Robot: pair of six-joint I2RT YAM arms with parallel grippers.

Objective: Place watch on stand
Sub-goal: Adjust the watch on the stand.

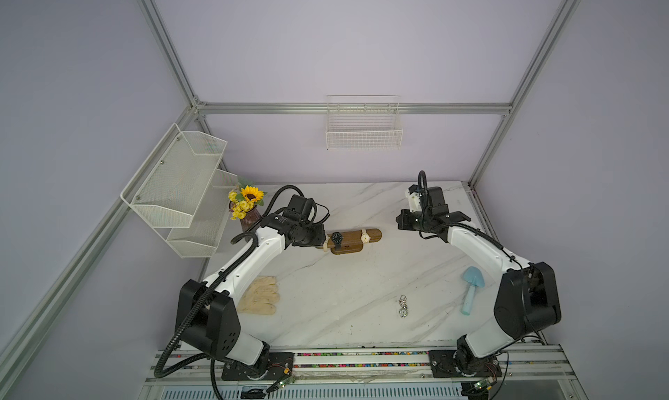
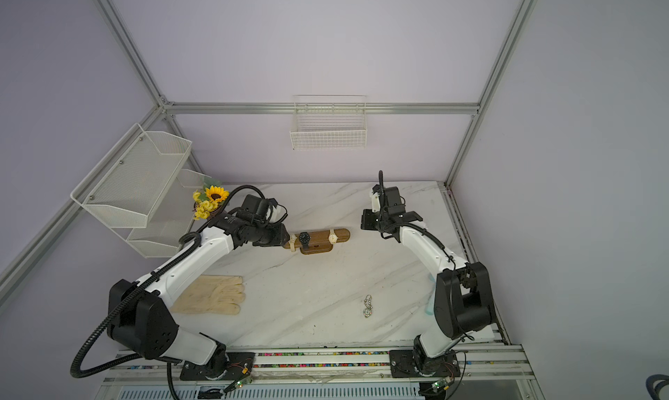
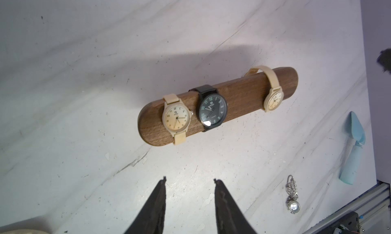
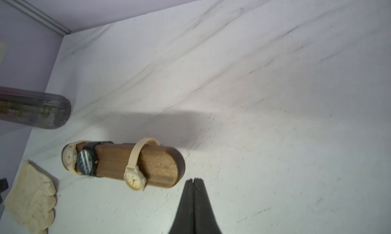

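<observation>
Watches, three in all, are strapped around the stand (image 1: 351, 237) (image 2: 318, 237) (image 3: 243, 95) (image 4: 156, 165), a brown wooden bar with rounded ends. It stands on its short base toward the back of the white marbled bench (image 1: 325, 325).

A white mesh rack (image 1: 181, 184) hangs on the side wall. A white wire basket (image 1: 364, 134) hangs on the back wall.

The left pincer (image 3: 189, 181) sits just off one end of the bar. Its fingers are apart with only bare bench between them, gripping nothing. The right pincer (image 4: 194, 180) is off the other end, clear of the stand. Its fingers are pressed together and hold nothing.

A pair of cream gloves (image 1: 260, 297) lies flat beside the left arm. A vase of yellow flowers (image 1: 249, 202) stands at the back corner below the rack. A pale blue scoop (image 1: 470, 289) lies near the right arm.

On the bar, the large cream watch (image 3: 176, 118) sits at the end nearest the left pincer. The black watch (image 3: 212, 110) (image 1: 336, 237) is just beside it. The small cream watch (image 3: 274, 100) (image 1: 365, 237) hangs near the far end, well apart from those two. Its face hangs lower on the bar's side than the other two.

A silver chain (image 1: 403, 307) (image 3: 293, 194) with a round shiny end lies on the bench, between the scoop and the bench's middle.
</observation>
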